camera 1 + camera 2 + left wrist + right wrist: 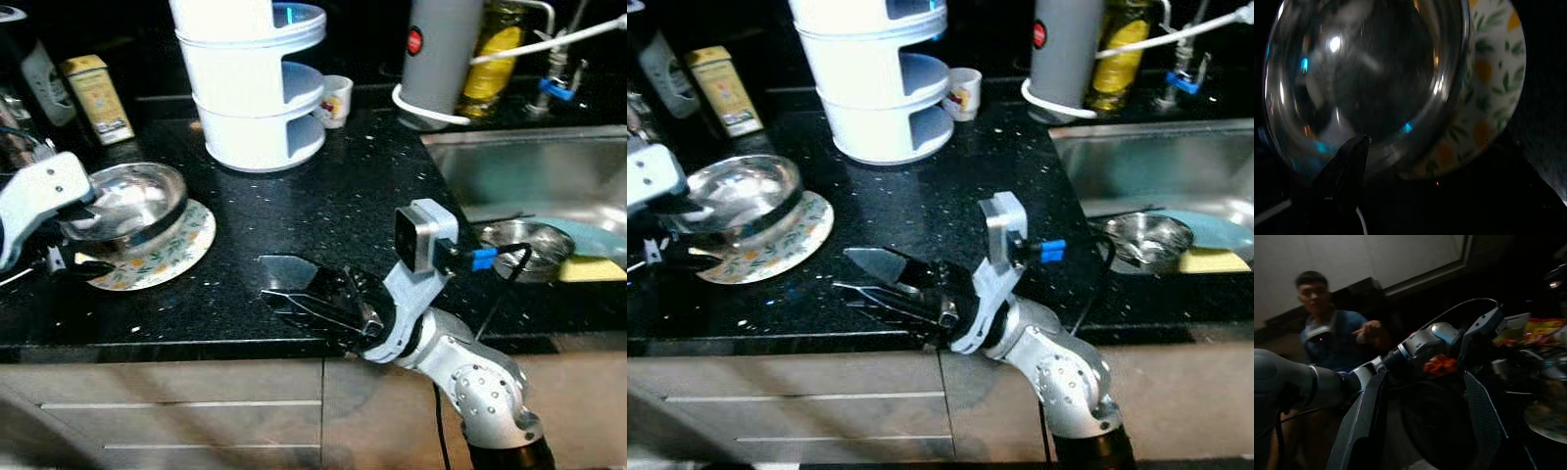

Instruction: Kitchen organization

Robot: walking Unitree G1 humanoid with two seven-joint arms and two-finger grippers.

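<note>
Left gripper [69, 257] at the steel bowl [132, 203] on the floral plate [167, 257], tabletop's [323, 211] left edge; jaws' state unclear. Right gripper [867, 279] hovers at the front edge, jaws parted, empty.

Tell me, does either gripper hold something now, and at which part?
The right gripper is open over the counter, holding nothing. The left gripper is at the steel bowl's rim; a hold cannot be told.
</note>
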